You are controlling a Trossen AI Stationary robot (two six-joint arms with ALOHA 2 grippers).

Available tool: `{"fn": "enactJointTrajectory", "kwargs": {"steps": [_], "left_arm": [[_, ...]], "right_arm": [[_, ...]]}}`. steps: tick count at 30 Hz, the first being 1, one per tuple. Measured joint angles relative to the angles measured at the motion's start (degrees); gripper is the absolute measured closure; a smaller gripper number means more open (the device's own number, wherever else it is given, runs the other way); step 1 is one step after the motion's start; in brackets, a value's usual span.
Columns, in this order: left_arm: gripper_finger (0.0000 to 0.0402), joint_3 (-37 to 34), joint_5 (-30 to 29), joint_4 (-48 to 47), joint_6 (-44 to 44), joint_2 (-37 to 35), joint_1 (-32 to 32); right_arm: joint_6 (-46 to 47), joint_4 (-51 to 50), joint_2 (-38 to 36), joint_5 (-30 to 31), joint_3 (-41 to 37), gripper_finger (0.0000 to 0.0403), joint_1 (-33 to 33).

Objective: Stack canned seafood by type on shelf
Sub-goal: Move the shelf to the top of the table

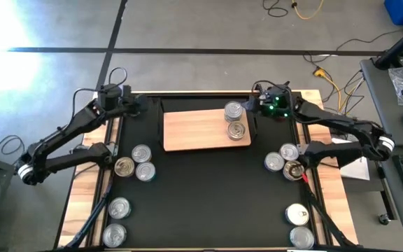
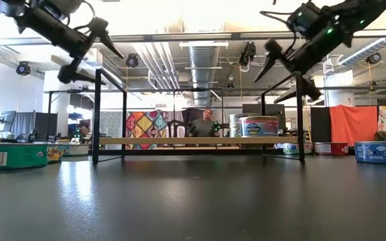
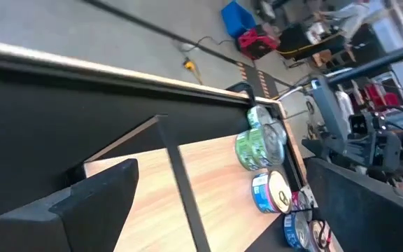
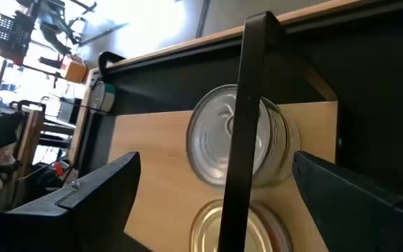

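Wood shelf point(image 1: 196, 131) has 3 tins point(image 1: 236, 121) by its right end; right gripper point(image 1: 256, 106), wide open and empty, could clip the black frame point(image 4: 247, 126). Left gripper point(image 1: 147, 106) hangs open, empty too.

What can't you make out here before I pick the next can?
- Can types: labels unreadable in the high view; the loose cans show only tops.
- Shelf cans: the right wrist view has a frame bar across them.
- Low view: side cans cropped.
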Motion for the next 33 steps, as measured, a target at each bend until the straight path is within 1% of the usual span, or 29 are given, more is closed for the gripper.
{"fn": "enactJointTrajectory", "kwargs": {"steps": [7,10,13,17,28,33], "left_arm": [[0.0003,0.0,0.1,0.03,2.44,-6.39,-3.6],[0.0003,0.0,0.1,0.08,3.45,-8.92,-5.78],[0.0003,0.0,-0.24,0.15,3.45,-10.63,-7.57],[0.0003,0.0,-2.01,0.18,3.2,-12.1,-9.3],[0.0003,0.0,-2.43,0.16,1.92,-12.7,-10.19],[0.0003,0.0,-0.91,0.15,3.26,-13.41,-10.96]], "right_arm": [[-0.05,-13.59,-7.92,0.28,0.0,0.0038,3.05],[-0.01,-17.23,-10.77,0.36,0.0,0.0038,4.68],[1.81,-16.98,-12.58,0.42,0.0,0.0038,6.81],[4.28,-16.26,-13.26,0.31,0.0,0.0038,10.6],[10.8,-14.61,-9.8,0.76,0.0,0.0038,21.38],[13.96,-14.07,-9.83,1.77,0.0,0.0038,25.2]]}}
